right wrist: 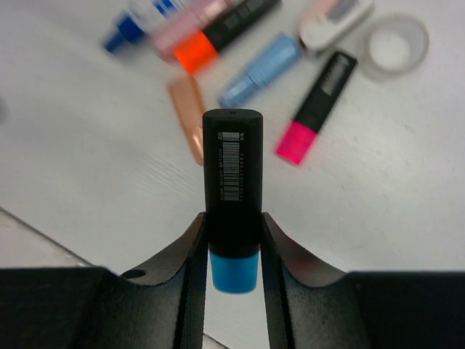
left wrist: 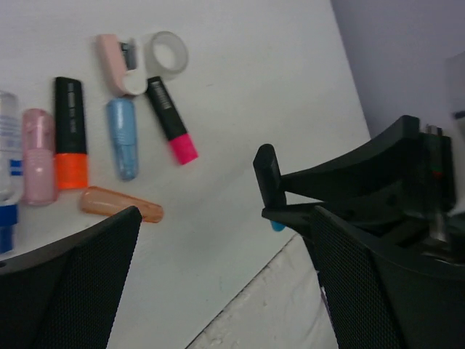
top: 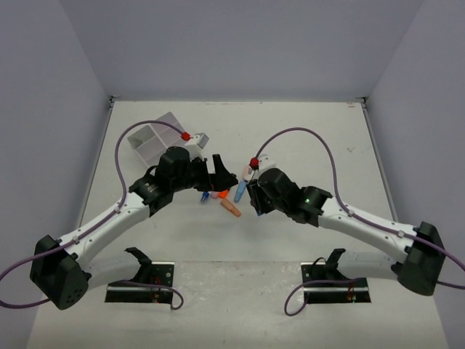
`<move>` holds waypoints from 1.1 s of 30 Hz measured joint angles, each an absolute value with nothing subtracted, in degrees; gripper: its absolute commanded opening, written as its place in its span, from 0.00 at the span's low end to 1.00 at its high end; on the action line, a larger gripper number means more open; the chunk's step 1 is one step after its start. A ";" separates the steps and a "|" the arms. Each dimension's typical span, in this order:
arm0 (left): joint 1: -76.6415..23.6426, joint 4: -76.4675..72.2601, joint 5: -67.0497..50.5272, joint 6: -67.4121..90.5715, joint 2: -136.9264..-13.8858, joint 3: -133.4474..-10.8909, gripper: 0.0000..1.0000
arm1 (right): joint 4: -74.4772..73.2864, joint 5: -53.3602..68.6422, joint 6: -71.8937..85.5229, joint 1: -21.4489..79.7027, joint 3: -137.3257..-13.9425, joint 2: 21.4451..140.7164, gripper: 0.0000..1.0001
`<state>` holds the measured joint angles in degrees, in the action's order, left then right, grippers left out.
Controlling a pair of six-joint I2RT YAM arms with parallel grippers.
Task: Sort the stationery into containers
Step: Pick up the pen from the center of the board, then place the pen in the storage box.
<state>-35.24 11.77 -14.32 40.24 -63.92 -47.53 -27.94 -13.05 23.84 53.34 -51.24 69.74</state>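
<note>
My right gripper point(right wrist: 232, 251) is shut on a black highlighter with a blue cap point(right wrist: 232, 174), which stands upright between the jaws, cap down. In the left wrist view the blue cap point(left wrist: 277, 226) peeks out under that gripper. My left gripper point(left wrist: 225, 280) is open with nothing between its fingers, near the stationery pile. On the table lie an orange highlighter point(left wrist: 70, 134), a pale pink one point(left wrist: 38, 156), a light blue one point(left wrist: 122, 138), a magenta one point(left wrist: 171, 120), a peach one point(left wrist: 120, 204) and a clear tape roll point(left wrist: 166, 54). The white divided tray point(top: 156, 138) sits at the back left.
A pink-and-white correction tape point(left wrist: 120, 64) lies beside the tape roll. A clear pen with a blue cap point(left wrist: 6, 182) is at the pile's left edge. Both arms meet over the table's middle point(top: 240, 185), close together. White walls enclose the table.
</note>
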 measured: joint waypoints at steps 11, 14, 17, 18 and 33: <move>-39.20 -2.52 -21.95 45.30 -67.90 -47.55 0.70 | -17.89 -16.09 19.92 58.63 -50.13 56.93 0.00; -39.55 -4.29 -22.74 45.87 -69.17 -47.55 0.48 | -17.92 -16.10 19.15 59.53 -50.24 56.97 0.00; -39.79 -5.86 -23.65 46.78 -70.30 -47.65 0.20 | -18.34 -16.72 18.29 60.02 -50.54 57.51 0.00; -39.82 -6.15 -23.93 47.05 -70.57 -47.79 0.04 | -18.42 -16.97 18.02 60.10 -50.69 57.97 0.00; -38.44 10.43 8.61 35.49 -75.48 -66.12 0.00 | -16.47 -26.63 19.67 54.92 -49.61 58.05 0.99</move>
